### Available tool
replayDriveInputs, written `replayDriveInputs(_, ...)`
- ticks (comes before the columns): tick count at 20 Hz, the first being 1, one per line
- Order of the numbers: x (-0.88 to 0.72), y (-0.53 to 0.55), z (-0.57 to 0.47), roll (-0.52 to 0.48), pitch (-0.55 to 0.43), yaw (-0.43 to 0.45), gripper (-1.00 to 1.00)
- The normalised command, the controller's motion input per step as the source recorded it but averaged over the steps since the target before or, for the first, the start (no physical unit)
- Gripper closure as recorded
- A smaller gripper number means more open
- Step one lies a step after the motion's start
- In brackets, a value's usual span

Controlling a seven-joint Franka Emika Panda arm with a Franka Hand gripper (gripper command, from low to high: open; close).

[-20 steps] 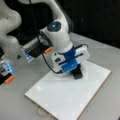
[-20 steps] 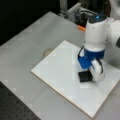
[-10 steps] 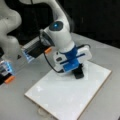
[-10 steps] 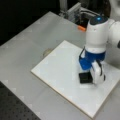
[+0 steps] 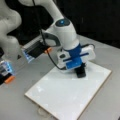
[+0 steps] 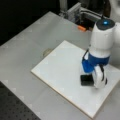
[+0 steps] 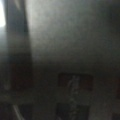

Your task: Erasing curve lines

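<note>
A white board [image 5: 62,96] [image 6: 61,67] lies flat on the grey table in both front views. My gripper [image 5: 80,68] [image 6: 89,78] points down over the board's far right part and is shut on a black eraser [image 5: 81,73] [image 6: 85,80], which rests on the board's surface. The curve lines are out of view: the bare white of the board shows no mark, and the arm covers the area under it. The wrist view is dark and shows nothing I can name.
A small round disc [image 6: 46,52] [image 5: 42,111] lies on the table at the board's edge. Metal rails with an orange piece [image 6: 81,28] stand behind the board. A blue-lit device [image 5: 6,68] sits at a front view's left.
The gripper and eraser have slid a short way across the board, toward the right in one front view and toward the bottom right in the other.
</note>
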Motion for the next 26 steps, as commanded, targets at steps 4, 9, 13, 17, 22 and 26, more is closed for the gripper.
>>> replayDriveInputs(4, 0.8, 0.67, -0.73, -0.156, 0.139, -0.021, 1.0)
replayDriveInputs(9, 0.76, 0.58, -0.77, -0.161, 0.144, 0.012, 1.0)
replayDriveInputs(13, 0.79, 0.6, -0.8, -0.167, 0.133, -0.005, 1.0)
replayDriveInputs(17, 0.76, 0.65, -0.77, -0.16, 0.145, -0.019, 1.0)
replayDriveInputs(22, 0.74, 0.7, -0.72, -0.153, 0.181, -0.059, 1.0)
replayDriveInputs(26, 0.8, 0.66, -0.72, -0.171, 0.206, -0.1, 1.0)
